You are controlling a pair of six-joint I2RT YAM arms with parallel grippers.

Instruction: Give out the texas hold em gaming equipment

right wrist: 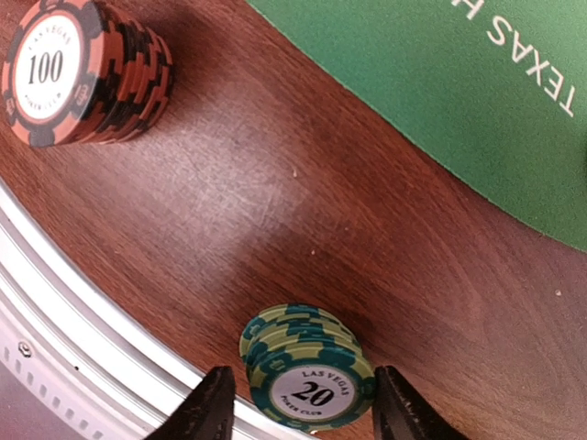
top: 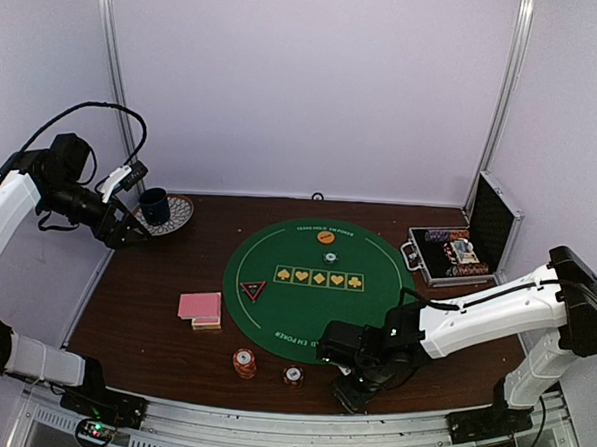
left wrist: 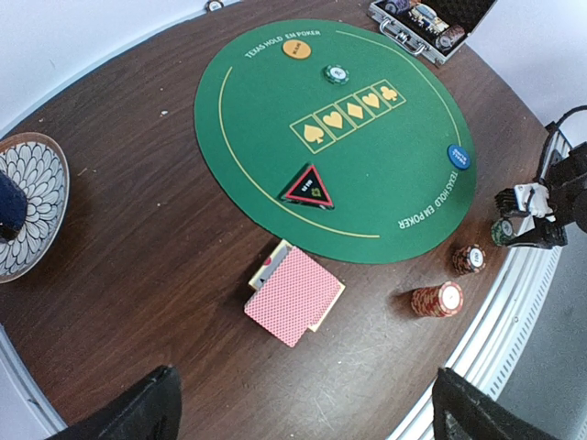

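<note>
A pink-backed card deck [top: 201, 308] lies on the table left of the green mat [top: 304, 314]; it also shows in the left wrist view [left wrist: 293, 293]. On the mat are a red triangle [top: 252, 289], an orange disc [top: 326, 237], a green chip [top: 330, 257] and a blue disc [left wrist: 459, 157]. My right gripper [top: 355, 385] is low at the table's front edge. Its fingers [right wrist: 209, 412] are open on either side of a green "20" chip stack [right wrist: 307, 371], not clamping it. My left gripper [top: 128, 233] is open, empty, and high at the far left.
An orange stack [top: 244, 362] and a second stack [top: 293, 374] marked "100" [right wrist: 83, 69] stand near the front edge. The open chip case [top: 457, 252] is at back right. A dark blue cup on a patterned plate [top: 174, 215] is next to my left gripper. The metal rail [right wrist: 83, 357] runs close in front of the green stack.
</note>
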